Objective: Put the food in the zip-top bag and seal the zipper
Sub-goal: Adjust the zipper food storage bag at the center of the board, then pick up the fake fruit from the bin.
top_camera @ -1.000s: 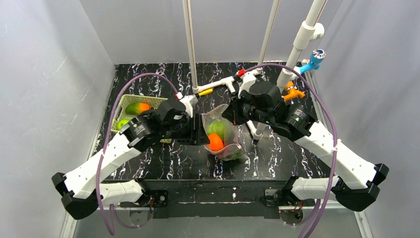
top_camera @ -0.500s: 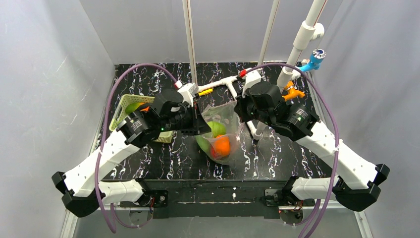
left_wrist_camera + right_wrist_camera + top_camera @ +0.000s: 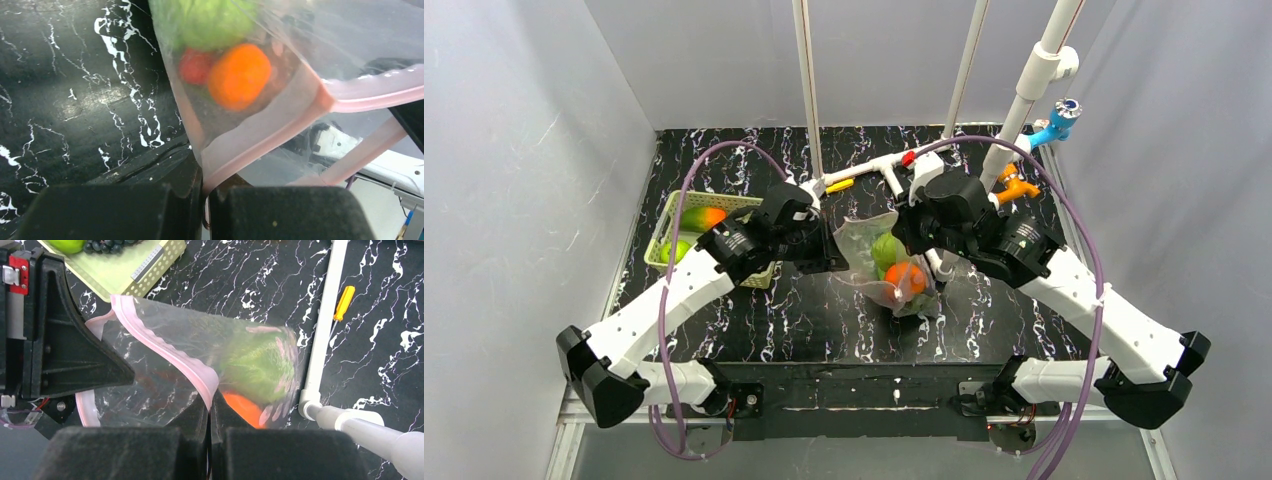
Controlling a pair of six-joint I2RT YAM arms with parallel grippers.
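Zip-top bag (image 3: pixel 165 370) strung between left gripper (image 3: pixel 205 192), right gripper (image 3: pixel 210 407), mouth pinched.

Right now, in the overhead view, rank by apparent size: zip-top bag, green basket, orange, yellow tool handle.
Largest: zip-top bag and basket, too alike to rank, since the basket is partly hidden.
Next: orange.
Smallest: yellow tool handle.

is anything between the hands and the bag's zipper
Nothing visible stands between them. The left hand and the right hand are each shut directly on the pink zipper strip at the mouth of the zip-top bag.
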